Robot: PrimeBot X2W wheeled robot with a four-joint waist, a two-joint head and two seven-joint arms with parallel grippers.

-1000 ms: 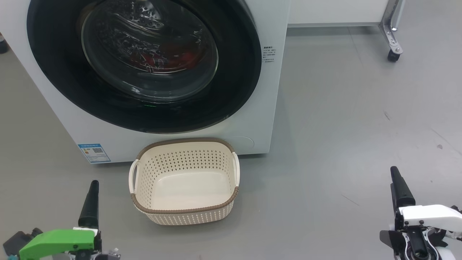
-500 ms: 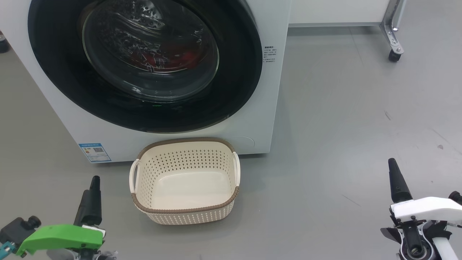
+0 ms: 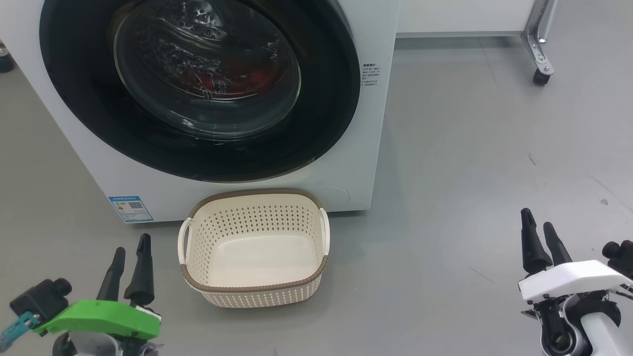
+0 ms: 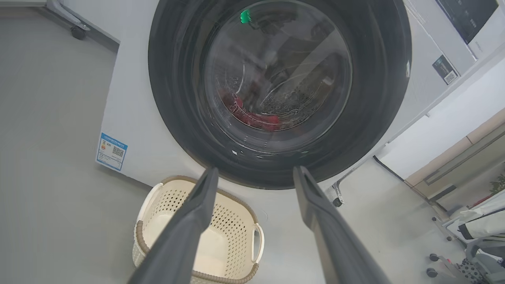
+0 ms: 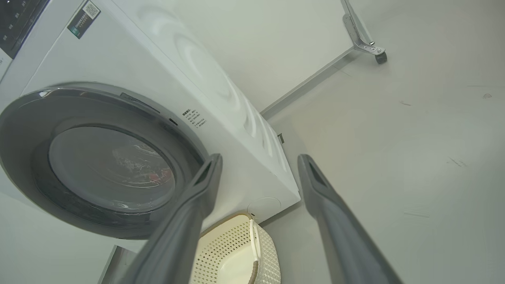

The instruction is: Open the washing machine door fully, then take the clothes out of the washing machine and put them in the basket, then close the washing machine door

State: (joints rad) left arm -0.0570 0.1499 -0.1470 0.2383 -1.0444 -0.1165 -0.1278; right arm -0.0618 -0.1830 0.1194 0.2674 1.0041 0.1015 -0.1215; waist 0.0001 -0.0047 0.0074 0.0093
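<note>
Washing machine (image 3: 363, 148): white front-loader, filling the upper left of the head view. Washing machine door (image 3: 74, 109) is shut, its glossy black rim lying flush on the front panel. The clothes (image 3: 237, 79) are inside the drum, seen as a red heap low behind the bulging glass, so the closed door stands between them and both grippers. The basket (image 3: 252, 294) sits upright on the grey floor (image 3: 470, 173), just in front of the machine's base and below the door, with its bare cream bottom showing. I cannot tell whether its far rim touches the panel. Left gripper (image 3: 131, 243), on a green mount, is at lower left beside the basket's left handle and apart from it; its fingers are spread and hold nothing. In the left wrist view they frame the door's lower rim, with the basket underneath. Right gripper (image 3: 535, 218), on a white mount, is at lower right over open floor, well apart from basket and machine; its fingers are also spread and hold nothing. Surroundings: a blue label (image 3: 130, 208) at the panel's lower left corner, small printed text (image 3: 370, 74) right of the door, a round cap (image 3: 337, 194) at lower right. A metal leg with a caster (image 3: 540, 75) stands at upper right, well clear of the machine.
</note>
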